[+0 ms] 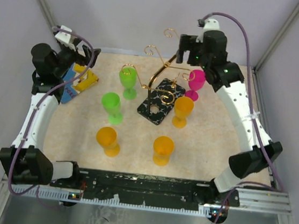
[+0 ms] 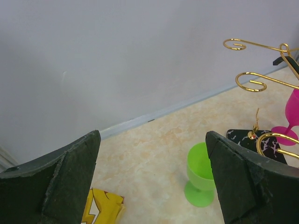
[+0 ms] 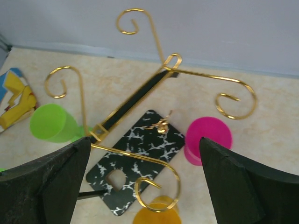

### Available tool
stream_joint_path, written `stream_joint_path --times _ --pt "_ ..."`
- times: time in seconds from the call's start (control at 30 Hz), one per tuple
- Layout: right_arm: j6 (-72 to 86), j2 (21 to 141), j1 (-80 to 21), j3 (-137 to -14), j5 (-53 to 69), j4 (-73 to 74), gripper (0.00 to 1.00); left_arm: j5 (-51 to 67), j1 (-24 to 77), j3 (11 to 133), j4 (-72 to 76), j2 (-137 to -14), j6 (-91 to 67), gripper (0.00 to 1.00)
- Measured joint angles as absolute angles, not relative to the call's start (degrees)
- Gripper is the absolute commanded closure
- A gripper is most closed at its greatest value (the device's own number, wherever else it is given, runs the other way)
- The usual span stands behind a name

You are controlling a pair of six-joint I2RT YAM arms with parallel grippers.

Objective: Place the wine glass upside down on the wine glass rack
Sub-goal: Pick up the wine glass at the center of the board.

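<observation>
Task not started: nothing hangs on the wine glass rack (image 1: 158, 108), and all the curled gold arms are bare. The rack stands mid-desk (image 1: 82, 131) on its black marbled base, thin wire, taller than the glasses around it. The magenta wine glass (image 1: 196, 80) sits upright just beside the base, the green wine glass (image 1: 127, 78) on the other side. The right claw (image 1: 188, 57) hangs over the rack, spread wide, holding nothing. The left claw (image 1: 86, 57) is far left, wide open too, empty. Grasp, flip and hang are all left.
</observation>
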State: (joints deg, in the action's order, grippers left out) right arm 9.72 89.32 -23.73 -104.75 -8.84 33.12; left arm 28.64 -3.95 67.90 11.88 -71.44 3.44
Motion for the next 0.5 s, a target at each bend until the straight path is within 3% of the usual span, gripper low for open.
stream_joint_path --times 0.2,0.5 --pt "12.23 99.63 -32.23 -118.61 -8.71 41.56 0.01 28.64 -3.84 67.90 10.52 -72.82 3.49 0.00" --pt "15.66 105.89 -36.40 -126.06 -8.93 51.18 0.01 28.60 -3.84 67.79 9.85 -72.99 4.32 0.00"
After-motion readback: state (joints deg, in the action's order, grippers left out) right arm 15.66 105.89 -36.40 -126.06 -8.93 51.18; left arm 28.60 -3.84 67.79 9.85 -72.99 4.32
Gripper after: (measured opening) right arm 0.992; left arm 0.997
